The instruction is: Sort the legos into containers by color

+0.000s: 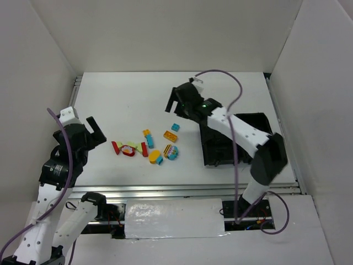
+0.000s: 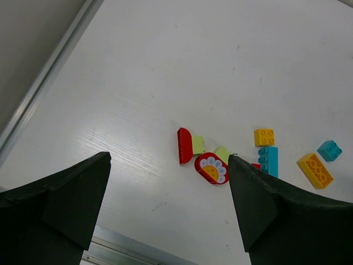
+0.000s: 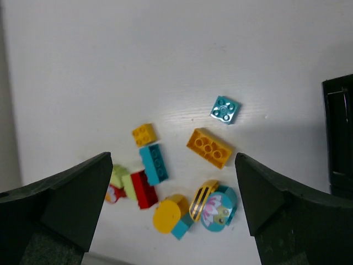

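Observation:
The legos lie loose in a cluster mid-table: a red arch (image 1: 115, 148), a red flower-printed oval (image 1: 128, 149), a yellow square (image 1: 146, 132), a long cyan brick (image 1: 149, 141), an orange brick (image 1: 170, 136) and a small cyan square (image 1: 175, 127). The black containers tray (image 1: 212, 157) sits to the right, half hidden under my right arm. My left gripper (image 1: 98, 131) hovers open to the left of the cluster. My right gripper (image 1: 175, 102) hangs open just beyond it. Neither holds anything.
White walls close in the table on three sides. A metal rail (image 2: 49, 72) runs along the left edge. In the right wrist view the tray's corner (image 3: 337, 132) shows at the right, and a cyan lily-pad piece (image 3: 219, 208) touches a striped yellow one (image 3: 203, 200).

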You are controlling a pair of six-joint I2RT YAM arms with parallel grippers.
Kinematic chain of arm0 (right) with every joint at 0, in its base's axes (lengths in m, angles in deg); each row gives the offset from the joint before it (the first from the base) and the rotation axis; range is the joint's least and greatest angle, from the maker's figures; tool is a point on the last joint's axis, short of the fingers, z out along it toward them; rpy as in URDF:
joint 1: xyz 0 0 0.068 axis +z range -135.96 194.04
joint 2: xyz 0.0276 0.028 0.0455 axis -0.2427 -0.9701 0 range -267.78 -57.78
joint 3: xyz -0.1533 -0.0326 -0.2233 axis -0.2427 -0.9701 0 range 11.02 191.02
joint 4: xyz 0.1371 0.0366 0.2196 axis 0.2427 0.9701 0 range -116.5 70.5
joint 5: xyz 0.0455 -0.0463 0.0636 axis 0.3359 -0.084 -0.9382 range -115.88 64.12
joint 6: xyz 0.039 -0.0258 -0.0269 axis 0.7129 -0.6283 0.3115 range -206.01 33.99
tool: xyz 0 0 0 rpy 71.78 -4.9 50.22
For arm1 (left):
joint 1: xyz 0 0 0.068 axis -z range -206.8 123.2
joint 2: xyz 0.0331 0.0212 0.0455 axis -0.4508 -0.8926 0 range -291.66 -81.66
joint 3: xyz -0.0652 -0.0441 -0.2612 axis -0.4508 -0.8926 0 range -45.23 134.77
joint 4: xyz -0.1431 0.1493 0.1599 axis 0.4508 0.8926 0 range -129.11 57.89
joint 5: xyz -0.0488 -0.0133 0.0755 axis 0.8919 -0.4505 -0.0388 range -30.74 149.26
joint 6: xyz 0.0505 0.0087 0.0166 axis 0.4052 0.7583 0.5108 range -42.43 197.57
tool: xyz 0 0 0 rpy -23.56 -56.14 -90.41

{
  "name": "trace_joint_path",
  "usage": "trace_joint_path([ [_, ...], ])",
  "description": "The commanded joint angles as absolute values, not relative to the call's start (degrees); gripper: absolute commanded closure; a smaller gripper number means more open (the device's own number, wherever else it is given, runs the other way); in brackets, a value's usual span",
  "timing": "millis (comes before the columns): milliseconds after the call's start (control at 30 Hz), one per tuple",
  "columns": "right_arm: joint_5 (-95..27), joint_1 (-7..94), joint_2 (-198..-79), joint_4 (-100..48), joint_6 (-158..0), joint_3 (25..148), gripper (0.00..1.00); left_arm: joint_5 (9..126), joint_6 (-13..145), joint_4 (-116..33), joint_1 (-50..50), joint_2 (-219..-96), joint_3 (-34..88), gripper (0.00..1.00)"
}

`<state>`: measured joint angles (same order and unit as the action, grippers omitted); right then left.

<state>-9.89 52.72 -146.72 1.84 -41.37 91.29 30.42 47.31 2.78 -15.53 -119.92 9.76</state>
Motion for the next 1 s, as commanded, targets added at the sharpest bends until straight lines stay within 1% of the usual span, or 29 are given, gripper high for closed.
trace_joint_path([
  [0, -1.2, 55.09, -160.72, 7.94, -37.85, 104.13, 0.01, 31.75, 47.6, 0.18, -15.9, -120.42, 9.62, 0.0],
  [67, -0.22, 55.26, -166.99, 12.07, -37.58, 109.52, 0.01, 32.19, 47.69, 0.0, -15.98, -120.68, 9.62, 0.01],
  [100, 0.31, 55.18, -172.94, 13.48, -37.58, 115.12, 0.01, 32.28, 47.78, 0.0, -15.9, -120.86, 9.62, 0.0],
  [167, 1.18, 55.26, -178.16, 18.14, -37.32, 120.6, 0.03, 32.71, 47.95, -0.17, -15.99, -121.12, 9.62, 0.01],
  [200, 1.97, 55.27, -183.58, 20.15, -36.97, 124.54, 0.04, 32.98, 48.04, -0.43, -16.07, -121.21, 9.53, 0.01],
  [267, 2.59, 55.09, -185.29, 20.88, -36.53, 126.68, 0.06, 33.33, 48.3, -0.52, -16.07, -121.47, 9.44, 0.0],
  [333, 2.95, 55.09, -185.83, 19.39, -36.09, 125.73, 0.09, 34.12, 48.48, -0.7, -16.07, -121.91, 9.53, 0.01],
  [500, 2.6, 54.91, -186.01, 17.37, -35.12, 122.48, 0.1, 35.7, 49.01, -1.14, -16.07, -123.32, 9.53, 0.0],
  [633, 1.54, 54.39, -186.89, 18.5, -33.72, 121.5, 0.1, 36.58, 49.27, -1.32, -16.07, -123.58, 9.44, 0.0],
  [833, 0.23, 53.86, -185.92, 16.22, -32.66, 116.32, 0.12, 37.9, 49.8, -1.67, -16.07, -123.67, 9.27, 0.01],
  [967, -1.62, 52.72, -186.01, 14.64, -33.01, 114.21, 0.22, 38.95, 49.97, -2.02, -16.07, -123.58, 9.09, 0.0],
])
